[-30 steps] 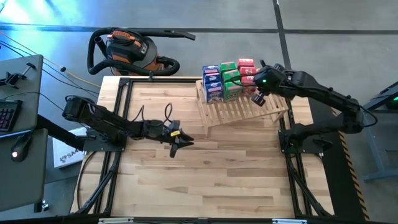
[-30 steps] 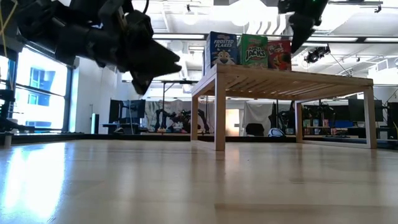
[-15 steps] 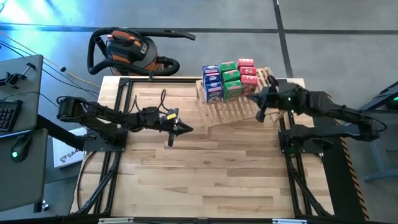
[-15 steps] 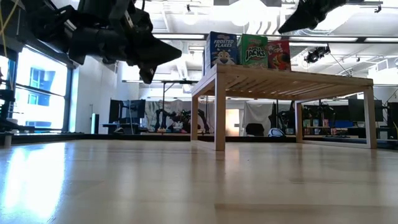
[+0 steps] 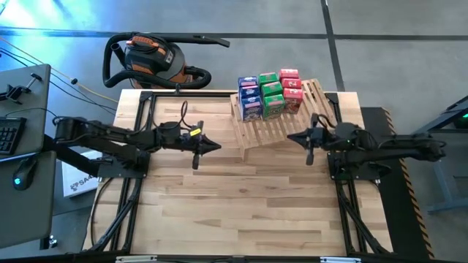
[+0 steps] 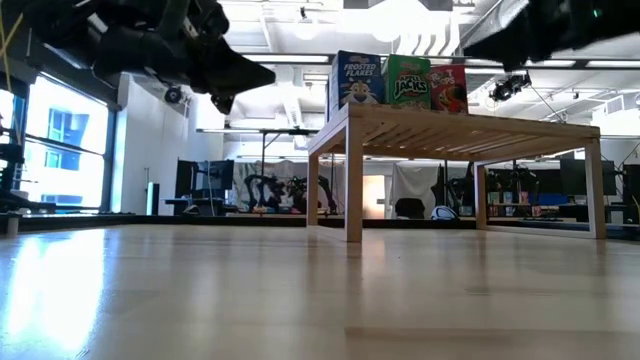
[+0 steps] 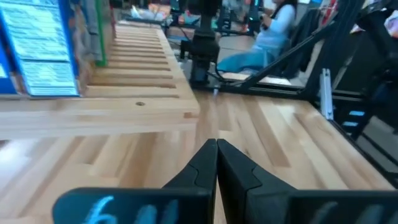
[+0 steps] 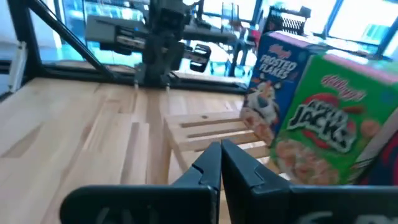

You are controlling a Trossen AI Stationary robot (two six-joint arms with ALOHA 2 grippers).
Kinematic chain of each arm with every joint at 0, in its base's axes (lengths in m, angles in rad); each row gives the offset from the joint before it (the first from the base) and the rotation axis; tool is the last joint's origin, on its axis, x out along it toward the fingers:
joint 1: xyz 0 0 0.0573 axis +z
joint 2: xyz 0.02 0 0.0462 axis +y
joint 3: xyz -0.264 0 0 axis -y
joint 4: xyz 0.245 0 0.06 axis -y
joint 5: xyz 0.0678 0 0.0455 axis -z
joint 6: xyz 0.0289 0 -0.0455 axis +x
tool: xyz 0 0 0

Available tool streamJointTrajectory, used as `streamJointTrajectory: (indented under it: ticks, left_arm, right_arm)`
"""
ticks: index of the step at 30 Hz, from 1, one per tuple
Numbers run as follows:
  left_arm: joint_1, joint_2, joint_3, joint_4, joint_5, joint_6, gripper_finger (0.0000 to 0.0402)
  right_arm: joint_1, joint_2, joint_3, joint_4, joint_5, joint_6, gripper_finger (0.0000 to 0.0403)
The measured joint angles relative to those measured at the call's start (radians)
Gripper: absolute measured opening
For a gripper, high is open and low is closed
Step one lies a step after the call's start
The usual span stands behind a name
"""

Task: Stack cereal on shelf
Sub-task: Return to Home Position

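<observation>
The cereal boxes [image 5: 269,93], blue, green and red, stand in a tight block on the far end of the slatted wooden shelf [image 5: 281,126]. The low view shows the blue [image 6: 357,78], green [image 6: 408,82] and red [image 6: 449,88] boxes upright on the shelf top [image 6: 470,125]. My left gripper [image 5: 212,146] hovers shut over the table, left of the shelf; its wrist view shows its fingers [image 7: 217,146] together. My right gripper [image 5: 292,136] is shut above the shelf's near right part, pointing left, with the blue box [image 8: 273,93] and the green box [image 8: 323,124] ahead of it.
A shop vacuum [image 5: 150,58] stands beyond the table's far edge. Black frame rails [image 5: 139,131] run along both table sides. A desk with a keyboard and mouse [image 5: 22,172] is on the left. A seated person [image 7: 277,25] shows beyond the table. Bare planks [image 5: 234,212] fill the near half.
My right gripper has drawn away from the red boxes toward the table's near edge as its arm folded back to the right. My left gripper has moved toward the far edge and risen in the low view. The boxes have stayed in place.
</observation>
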Motion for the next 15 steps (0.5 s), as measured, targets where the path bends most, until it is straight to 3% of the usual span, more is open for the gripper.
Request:
streamJointTrajectory:
  ticks: [8,15]
  left_arm:
    - [0.044,-0.065,-0.146,0.147,-0.004,-0.002,0.0003]
    - [0.089,-0.202,-0.242,0.149,-0.005,-0.026,0.0003]
  right_arm:
    - [0.027,-0.154,-0.17,0.091,-0.005,0.033,0.0]
    - [0.036,-0.363,-0.271,0.094,-0.005,0.026,0.0]
